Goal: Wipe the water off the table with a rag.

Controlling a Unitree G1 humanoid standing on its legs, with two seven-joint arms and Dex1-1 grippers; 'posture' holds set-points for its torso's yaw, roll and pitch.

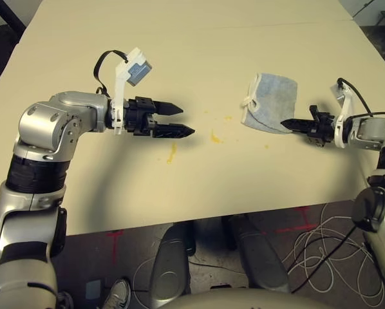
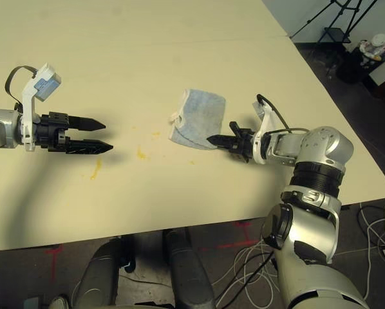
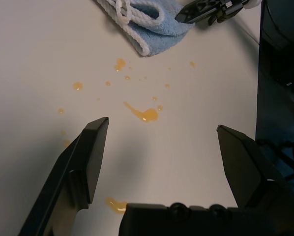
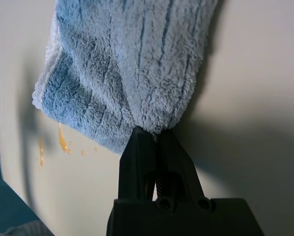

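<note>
A robotics lab, apparently: tripod (image 2: 337, 32), loose white cables (image 2: 250, 273) (quite a tangle), red floor marks (image 2: 243, 233).

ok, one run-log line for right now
right claw: shut on light blue-grey terry rag | left claw: open, empty | yellow-orange liquid splotches: unwiped

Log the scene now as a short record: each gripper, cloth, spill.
right gripper: black two-fingered gripper, shut on a corner of the cloth
left gripper: black two-fingered gripper, open, empty
cloth: light blue-grey terry rag with white edging
spill: yellow-orange liquid splotches, unwiped, on the pale beige tabletop
</note>
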